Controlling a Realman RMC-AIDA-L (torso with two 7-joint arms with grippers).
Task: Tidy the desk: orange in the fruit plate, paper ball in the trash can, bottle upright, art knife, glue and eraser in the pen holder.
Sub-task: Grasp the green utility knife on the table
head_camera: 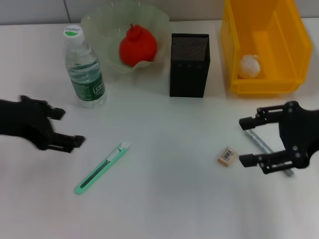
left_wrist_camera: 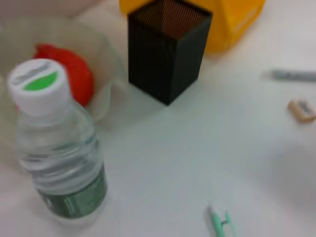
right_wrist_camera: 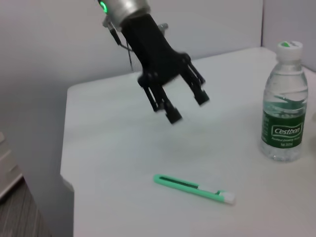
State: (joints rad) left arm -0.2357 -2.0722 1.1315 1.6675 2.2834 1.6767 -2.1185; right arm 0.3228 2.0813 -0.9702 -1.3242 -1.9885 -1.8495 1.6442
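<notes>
The water bottle [head_camera: 84, 69] stands upright at the back left, also in the left wrist view [left_wrist_camera: 54, 148] and the right wrist view [right_wrist_camera: 284, 106]. The orange [head_camera: 137, 46] lies in the clear fruit plate [head_camera: 94, 25]. The paper ball [head_camera: 250, 66] sits in the yellow trash can [head_camera: 264, 85]. A green art knife [head_camera: 102, 168] lies on the desk near my open left gripper [head_camera: 62, 127], seen far off in the right wrist view [right_wrist_camera: 187, 106]. The eraser [head_camera: 227, 156] and the grey glue stick [head_camera: 260, 143] lie by my open right gripper [head_camera: 246, 141]. The black mesh pen holder [head_camera: 189, 64] stands in the middle.
The white desk [head_camera: 164, 204] ends at a left edge shown in the right wrist view [right_wrist_camera: 66, 148]. A wall runs behind the plate and the trash can.
</notes>
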